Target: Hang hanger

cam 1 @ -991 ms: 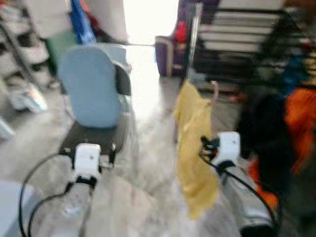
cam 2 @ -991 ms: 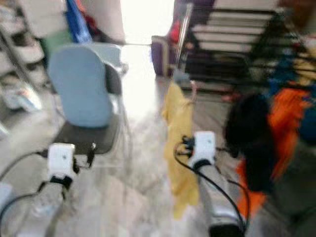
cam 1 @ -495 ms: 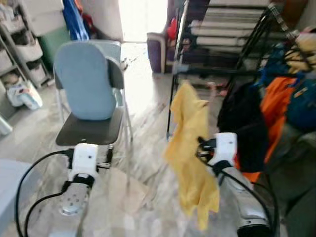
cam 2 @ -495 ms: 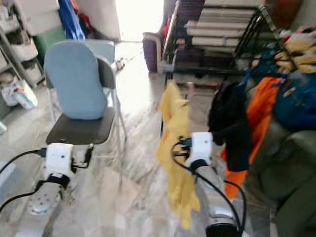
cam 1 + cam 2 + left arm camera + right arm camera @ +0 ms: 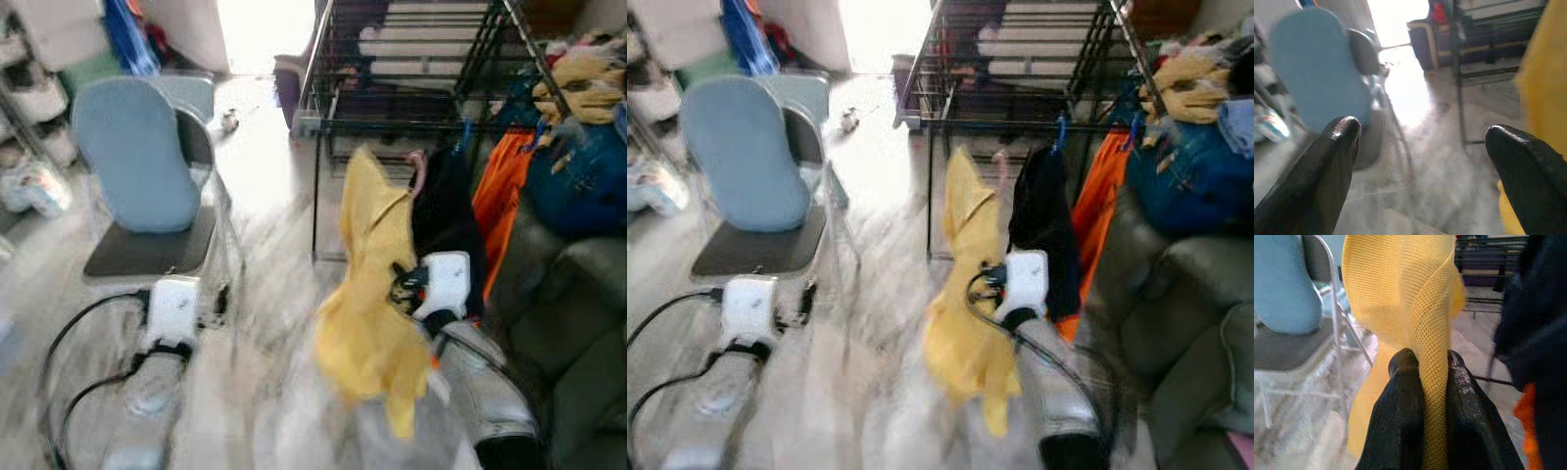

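My right gripper [image 5: 397, 286] is shut on a yellow knit garment [image 5: 372, 284] that hangs on a hanger with a pink hook [image 5: 418, 171]. The right wrist view has the yellow garment [image 5: 1400, 289] pinched between the two black fingers [image 5: 1400, 396]. Garment and hanger are held up just in front of a black metal drying rack [image 5: 411, 59], beside a black garment [image 5: 446, 206] and an orange one [image 5: 500, 196] hanging there. My left gripper [image 5: 1422, 142] stands open and holds nothing, low on the left above the floor, its white wrist [image 5: 172, 311] in the head view.
A folding chair with a blue backrest [image 5: 132, 157] stands at the left on the pale floor. A dark sofa [image 5: 568, 323] piled with clothes [image 5: 578, 147] fills the right. Shelves with bags [image 5: 29, 117] line the far left. A bright doorway [image 5: 260, 29] lies behind.
The camera has swung right and closer, so the rack and sofa now loom larger. My right gripper still grips the yellow garment, which has swung nearer the rack's hanging clothes.
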You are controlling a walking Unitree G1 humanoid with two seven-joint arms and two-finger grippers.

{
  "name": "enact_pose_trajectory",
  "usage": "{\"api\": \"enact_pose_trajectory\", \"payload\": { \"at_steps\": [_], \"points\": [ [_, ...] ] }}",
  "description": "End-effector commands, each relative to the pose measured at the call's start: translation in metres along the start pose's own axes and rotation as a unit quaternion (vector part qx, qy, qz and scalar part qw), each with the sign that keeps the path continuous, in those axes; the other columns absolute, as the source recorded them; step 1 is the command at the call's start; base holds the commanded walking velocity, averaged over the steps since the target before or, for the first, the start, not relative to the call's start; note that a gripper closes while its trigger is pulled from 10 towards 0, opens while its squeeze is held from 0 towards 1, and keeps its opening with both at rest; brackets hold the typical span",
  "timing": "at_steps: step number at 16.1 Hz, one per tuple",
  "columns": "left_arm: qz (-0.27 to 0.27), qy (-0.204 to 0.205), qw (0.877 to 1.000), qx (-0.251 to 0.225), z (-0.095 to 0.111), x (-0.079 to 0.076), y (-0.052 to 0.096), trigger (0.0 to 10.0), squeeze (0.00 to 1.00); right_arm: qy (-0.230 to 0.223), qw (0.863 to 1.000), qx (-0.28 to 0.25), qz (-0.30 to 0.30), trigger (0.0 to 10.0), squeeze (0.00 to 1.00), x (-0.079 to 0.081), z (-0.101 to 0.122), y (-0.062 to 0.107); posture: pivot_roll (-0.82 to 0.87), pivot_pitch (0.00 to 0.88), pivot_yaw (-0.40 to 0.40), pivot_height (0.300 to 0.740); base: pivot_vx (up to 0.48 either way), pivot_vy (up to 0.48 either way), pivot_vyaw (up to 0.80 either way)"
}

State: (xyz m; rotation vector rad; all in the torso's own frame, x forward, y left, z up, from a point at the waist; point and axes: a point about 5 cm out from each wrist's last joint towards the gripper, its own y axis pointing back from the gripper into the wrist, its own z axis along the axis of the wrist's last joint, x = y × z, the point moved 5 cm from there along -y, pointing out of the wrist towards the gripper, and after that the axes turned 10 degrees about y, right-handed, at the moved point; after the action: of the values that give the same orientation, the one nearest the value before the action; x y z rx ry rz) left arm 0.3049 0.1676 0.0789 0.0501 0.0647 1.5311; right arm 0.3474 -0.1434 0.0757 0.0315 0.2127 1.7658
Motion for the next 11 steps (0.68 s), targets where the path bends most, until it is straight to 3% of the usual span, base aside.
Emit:
{"api": "enact_pose_trajectory", "payload": {
  "at_steps": [1, 9, 11],
  "points": [
    [0.009, -0.007, 1.000, 0.004, -0.0019, 0.0074, 0.0018, 10.0, 0.00, -0.006, 1.000, -0.021, -0.002, 10.0, 0.00, -0.0004, 0.0117, -0.0028, -0.05, 0.000, 0.029, 0.740, -0.322, 0.000, 0.00],
    [0.010, -0.005, 1.000, 0.005, -0.0028, 0.0078, 0.0014, 10.0, 0.00, -0.013, 1.000, -0.015, -0.003, 10.0, 0.00, -0.0013, 0.0089, -0.0035, -0.05, 0.000, 0.029, 0.740, -0.339, 0.000, 0.00],
    [0.009, -0.006, 1.000, 0.005, -0.0028, 0.0078, 0.0013, 10.0, 0.00, -0.014, 1.000, -0.014, -0.003, 10.0, 0.00, -0.0011, 0.0083, -0.0035, -0.05, 0.000, 0.030, 0.740, 0.000, 0.000, 0.00]
  ]
}}
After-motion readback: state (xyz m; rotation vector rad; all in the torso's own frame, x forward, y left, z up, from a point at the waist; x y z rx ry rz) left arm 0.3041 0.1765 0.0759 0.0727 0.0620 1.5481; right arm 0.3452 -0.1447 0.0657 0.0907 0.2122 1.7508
